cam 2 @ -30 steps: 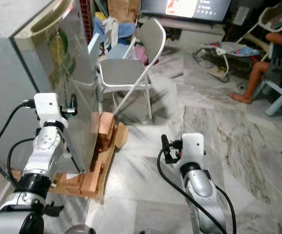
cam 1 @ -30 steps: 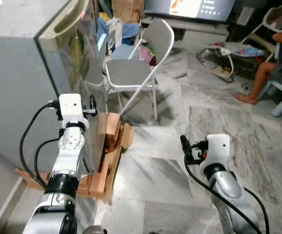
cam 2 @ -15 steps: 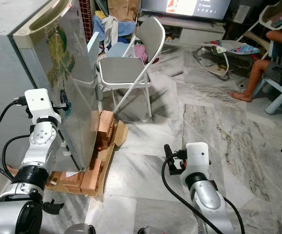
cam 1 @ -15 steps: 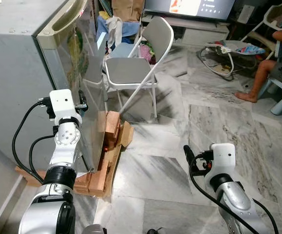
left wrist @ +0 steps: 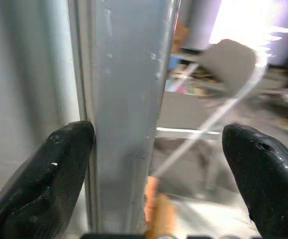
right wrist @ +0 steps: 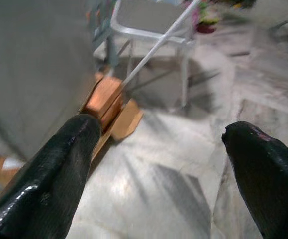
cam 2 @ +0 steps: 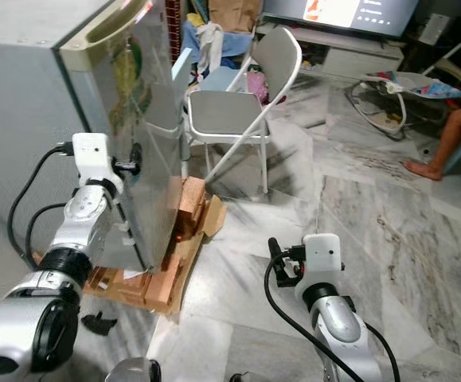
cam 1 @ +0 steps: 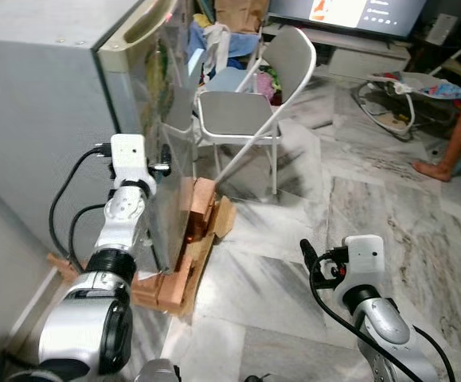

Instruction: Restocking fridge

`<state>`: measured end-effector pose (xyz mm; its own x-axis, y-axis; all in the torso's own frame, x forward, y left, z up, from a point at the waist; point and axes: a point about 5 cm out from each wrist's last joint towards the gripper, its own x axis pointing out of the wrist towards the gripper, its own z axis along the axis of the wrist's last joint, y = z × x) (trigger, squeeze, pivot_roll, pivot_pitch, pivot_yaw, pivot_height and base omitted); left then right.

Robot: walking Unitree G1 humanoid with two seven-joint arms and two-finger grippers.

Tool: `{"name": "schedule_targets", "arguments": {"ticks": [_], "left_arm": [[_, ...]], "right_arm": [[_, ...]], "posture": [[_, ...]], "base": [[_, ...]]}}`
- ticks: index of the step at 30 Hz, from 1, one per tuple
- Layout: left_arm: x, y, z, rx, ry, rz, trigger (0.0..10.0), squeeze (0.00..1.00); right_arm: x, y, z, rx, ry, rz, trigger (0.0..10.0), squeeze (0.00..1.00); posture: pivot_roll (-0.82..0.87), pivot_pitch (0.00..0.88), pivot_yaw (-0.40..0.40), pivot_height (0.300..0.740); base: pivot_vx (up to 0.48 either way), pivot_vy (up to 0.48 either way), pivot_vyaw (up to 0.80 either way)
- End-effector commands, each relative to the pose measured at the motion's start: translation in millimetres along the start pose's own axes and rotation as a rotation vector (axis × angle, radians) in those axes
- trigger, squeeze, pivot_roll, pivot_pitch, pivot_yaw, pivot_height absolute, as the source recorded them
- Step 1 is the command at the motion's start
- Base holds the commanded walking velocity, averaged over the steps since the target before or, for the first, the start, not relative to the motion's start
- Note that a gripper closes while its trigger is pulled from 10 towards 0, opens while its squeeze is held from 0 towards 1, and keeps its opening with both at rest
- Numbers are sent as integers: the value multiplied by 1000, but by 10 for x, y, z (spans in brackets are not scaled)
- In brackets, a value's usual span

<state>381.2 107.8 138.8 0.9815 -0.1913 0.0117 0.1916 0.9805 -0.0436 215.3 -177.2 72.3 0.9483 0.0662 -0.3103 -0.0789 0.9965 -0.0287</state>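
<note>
Left gripper (left wrist: 158, 144) is spread wide astride the fridge door (cam 2: 146, 135) edge, one finger at the seam, so you look to be at the door-opening step. Next you likely need to close on that edge and pull outward. Your right gripper (right wrist: 158, 149) hangs apart over the marble floor (cam 1: 278, 270), near the wooden blocks (cam 1: 198, 211) under the fridge; a folding chair (cam 1: 254, 111) stands beyond.

The fridge (cam 1: 47, 111) is cut off at the top and left edges, so its full size and inside are hidden. The person (cam 1: 457, 143) at far right is just a leg and foot, rest cropped off. Left wrist view: folding chair (left wrist: 233, 64) is a bright blur. TV screen (cam 2: 349, 12) text is too small to read
</note>
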Motion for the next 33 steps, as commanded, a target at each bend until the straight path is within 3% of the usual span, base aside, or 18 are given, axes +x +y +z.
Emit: {"name": "schedule_targets", "arguments": {"ticks": [1,2,3,4,5,6,8,9,12,13,14,15,16,22,26,33], "left_arm": [[157,-634,543,67,-184,-276,10000,0],[157,-634,543,67,-184,-276,10000,0],[145,-1074,743,46,-249,-428,10000,0],[145,-1074,743,46,-249,-428,10000,0],[137,-1165,785,43,-263,-462,10000,0],[116,-1356,895,27,-300,-510,10000,0],[114,-1428,930,30,-314,-510,10000,0],[123,-1408,918,39,-312,-497,10000,0],[178,-1160,832,27,-280,-417,10000,0],[196,-1008,797,27,-269,-377,10000,0],[196,-1008,797,27,-269,-377,10000,0],[199,-760,745,37,-263,-317,10000,0],[193,-630,715,47,-258,-285,10000,0],[75,-188,518,89,-238,-221,10000,0],[-60,-83,309,101,-210,-210,10000,0],[-245,-189,62,111,-182,-221,10000,0]], "right_arm": [[13,15,4,-9,16,8,10000,0],[13,15,4,-9,16,8,10000,0],[41,28,0,0,19,25,10000,0],[41,28,0,0,19,25,10000,0],[47,31,4,3,17,29,10000,0],[61,50,25,2,2,39,10000,0],[63,66,39,5,-12,42,10000,0],[65,76,42,7,-17,41,10000,0],[65,86,43,18,-21,36,10000,0],[66,88,41,24,-21,33,10000,0],[66,88,41,24,-21,33,10000,0],[74,93,37,32,-21,31,10000,0],[79,96,38,36,-22,32,10000,0],[123,116,53,41,-36,41,10000,0],[149,118,55,44,-37,41,10000,0],[187,118,54,46,-38,45,10000,0]], "posture": [[-11,40,-66,740],[-11,40,-66,740],[-9,37,-67,740],[-9,37,-67,740],[-9,37,-67,740],[-12,29,-63,740],[-12,28,-60,740],[-17,26,-52,740],[-16,26,-46,740],[-10,25,-43,740],[-10,25,-43,740],[-2,23,-40,740],[-2,23,-40,740],[18,11,-40,740],[25,6,-43,740],[20,0,-48,740]], "base": [[0,0,0],[0,0,0],[0,0,0],[0,0,0],[0,0,0],[0,0,0],[0,0,0],[0,0,0],[0,0,0],[0,0,0],[0,0,0],[0,0,0],[0,0,0],[0,0,0],[297,-346,-447],[335,-339,-343]]}}
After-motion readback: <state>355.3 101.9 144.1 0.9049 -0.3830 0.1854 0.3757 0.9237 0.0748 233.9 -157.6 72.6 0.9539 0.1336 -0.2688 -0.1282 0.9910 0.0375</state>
